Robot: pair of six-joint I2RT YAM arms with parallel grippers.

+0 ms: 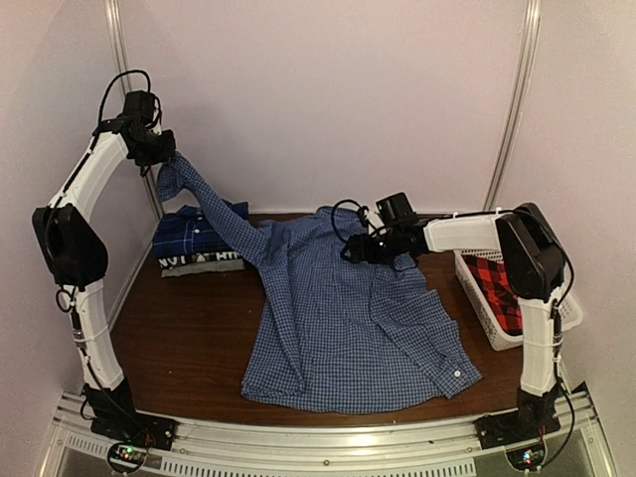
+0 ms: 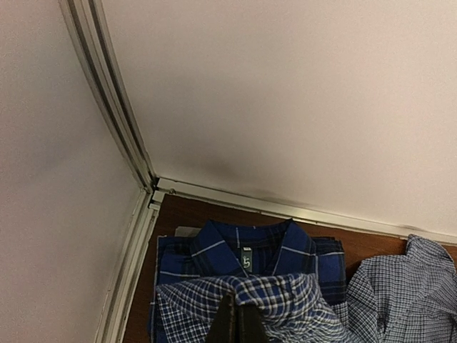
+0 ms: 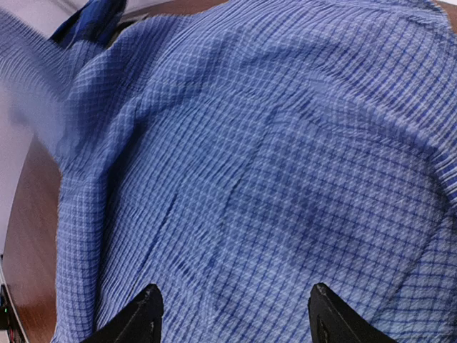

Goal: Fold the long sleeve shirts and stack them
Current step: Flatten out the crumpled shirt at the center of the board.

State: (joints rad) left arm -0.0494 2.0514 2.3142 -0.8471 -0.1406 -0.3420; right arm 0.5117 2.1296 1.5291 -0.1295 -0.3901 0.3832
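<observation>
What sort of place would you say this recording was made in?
Probably a robotics test booth rather than a home: plain white partition walls with metal posts, and a left arm and right arm bolted to an aluminium rail at a wooden table.

Overhead, at right, the right arm (image 1: pixel 532 253) hides part of the red plaid shirt (image 1: pixel 494 288) in the basket (image 1: pixel 502 341). At left, the raised sleeve (image 1: pixel 209 204) covers part of the dark plaid shirt (image 1: pixel 179 237); lettering under it is too blurred to read.
</observation>
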